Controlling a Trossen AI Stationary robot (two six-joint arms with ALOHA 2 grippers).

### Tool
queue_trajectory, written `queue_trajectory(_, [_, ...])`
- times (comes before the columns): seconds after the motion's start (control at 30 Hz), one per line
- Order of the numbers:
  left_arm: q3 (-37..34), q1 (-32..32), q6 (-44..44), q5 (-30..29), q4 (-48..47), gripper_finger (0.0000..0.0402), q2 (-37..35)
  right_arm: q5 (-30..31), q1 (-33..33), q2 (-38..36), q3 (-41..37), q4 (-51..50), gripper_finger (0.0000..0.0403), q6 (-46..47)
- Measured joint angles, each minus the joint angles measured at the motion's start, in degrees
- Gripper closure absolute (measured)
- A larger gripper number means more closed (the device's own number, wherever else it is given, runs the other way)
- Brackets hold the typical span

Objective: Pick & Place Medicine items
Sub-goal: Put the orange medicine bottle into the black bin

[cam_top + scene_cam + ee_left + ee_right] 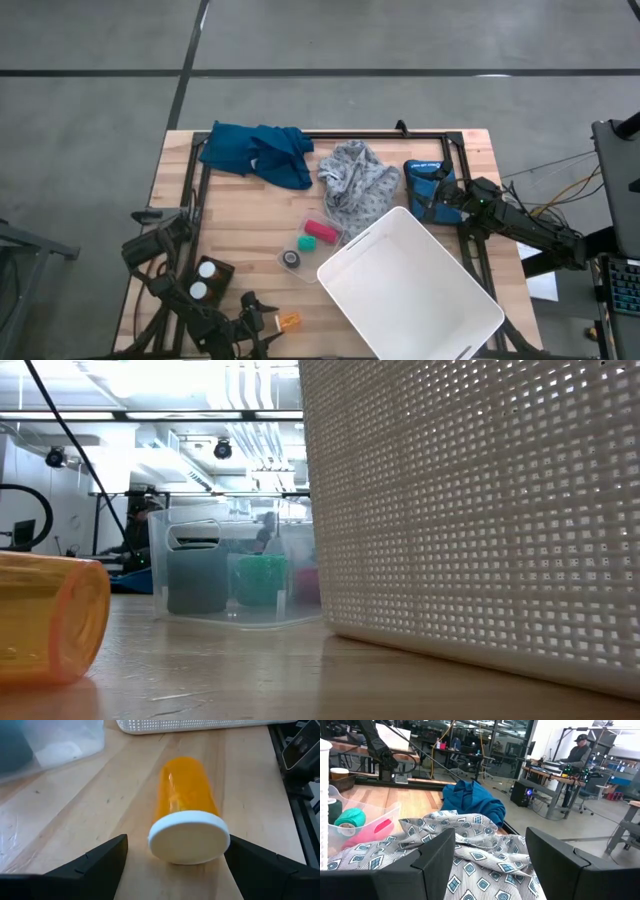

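White-capped pill bottle (pixel 186 822) lies sideways between the open left tool (pixel 175 862); light, smooth, likely rolls—grip its barrel.

Left gripper (pixel 175 865) sits low at about 7 o'clock on the table, fingers spread wide and lying nearly flat. Right gripper (pixel 490 860) hangs over at 3 o'clock, arm stretched inward, fingers also parted.
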Motion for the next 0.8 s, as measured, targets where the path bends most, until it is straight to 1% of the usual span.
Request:
queue_trajectory(0.63, [0.13,0.00,2.36,-0.09,-0.27,0.0075,-0.72,0.00,0.00,0.00,0.01,-0.01,0.0163,-0.03])
queue_trajectory(0.8, [0.13,0.00,2.36,-0.11,-0.25,0.0088,-0.74,0.00,0.00,0.00,0.01,-0.01,0.0163,-0.04])
